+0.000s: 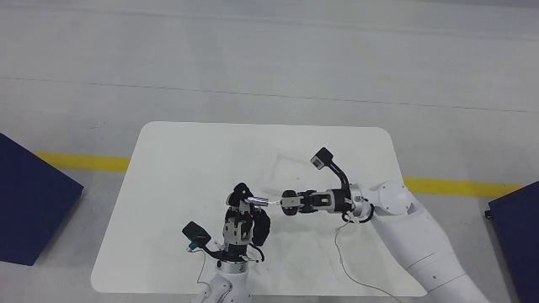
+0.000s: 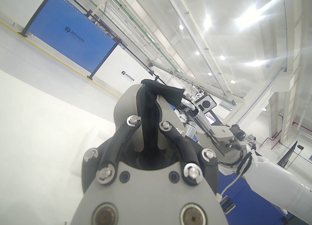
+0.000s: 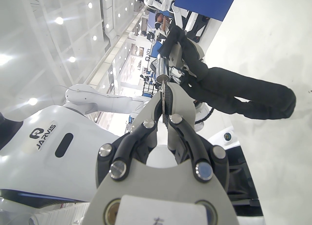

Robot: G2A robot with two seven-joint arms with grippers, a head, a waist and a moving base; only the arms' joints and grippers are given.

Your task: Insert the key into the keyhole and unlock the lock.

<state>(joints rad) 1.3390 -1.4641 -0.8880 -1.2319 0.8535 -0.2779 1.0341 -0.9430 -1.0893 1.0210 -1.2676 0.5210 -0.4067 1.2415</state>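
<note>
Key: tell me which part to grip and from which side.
Grip the key by its flat head, pads on its two broad faces, coming from behind, opposite the lock cylinder. Its thin blade points straight at the cylinder's end, as the right gripper holds it.

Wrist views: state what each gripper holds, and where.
Right gripper pinches the flat silver key by its head; left gripper clamps the black fabric-sleeved lock cable near its silver cylinder.
</note>
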